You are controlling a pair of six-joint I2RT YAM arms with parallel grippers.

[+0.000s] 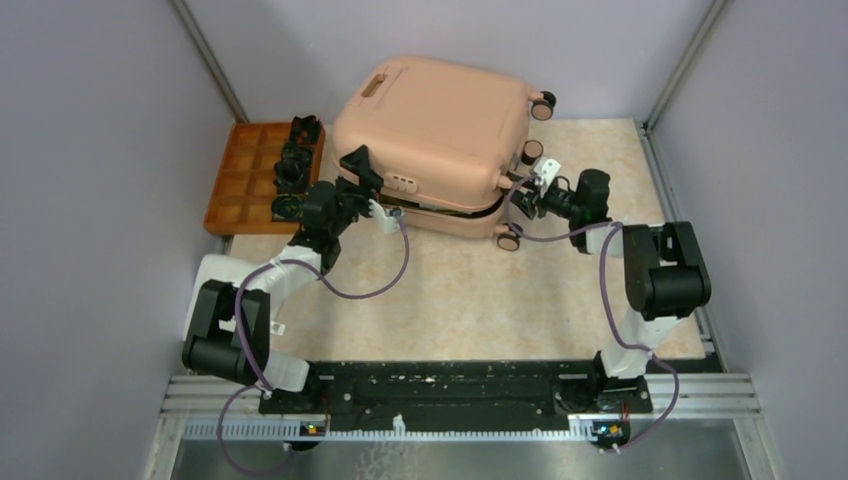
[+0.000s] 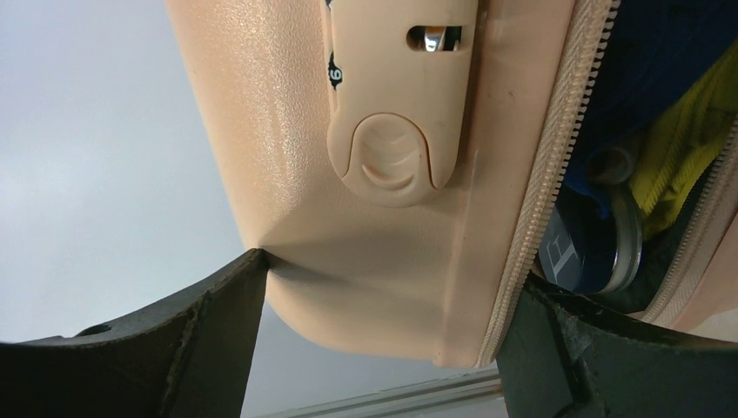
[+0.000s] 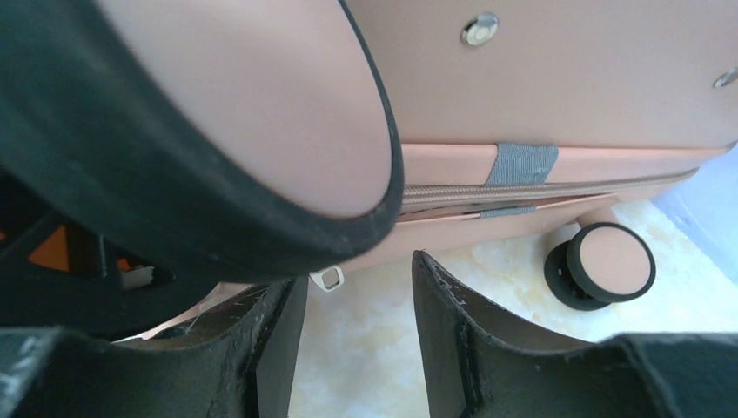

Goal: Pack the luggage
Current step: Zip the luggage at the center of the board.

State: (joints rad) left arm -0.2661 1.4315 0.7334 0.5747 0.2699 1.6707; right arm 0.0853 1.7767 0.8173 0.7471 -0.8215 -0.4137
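Observation:
The peach-pink luggage [image 1: 430, 120] lies flat at the back middle, its lid down but with a gap left along the front. My left gripper [image 1: 368, 190] is at its front left corner. In the left wrist view the left gripper [image 2: 387, 279] is shut on the lid's edge [image 2: 392, 296], one finger on the outer shell, the other in the zip gap. Blue and yellow cloth [image 2: 679, 139] shows inside. My right gripper [image 1: 522, 183] is at the right end by the wheels. It is open and empty [image 3: 358, 279], just beside a silver zip pull [image 3: 329, 278].
An orange compartmented tray [image 1: 235, 185] with black items [image 1: 290, 165] sits left of the luggage. Luggage wheels [image 1: 509, 240] stick out on the right; one wheel [image 3: 218, 104] fills the right wrist view, another [image 3: 609, 261] rests on the beige table [image 1: 480, 300]. Grey walls enclose the table.

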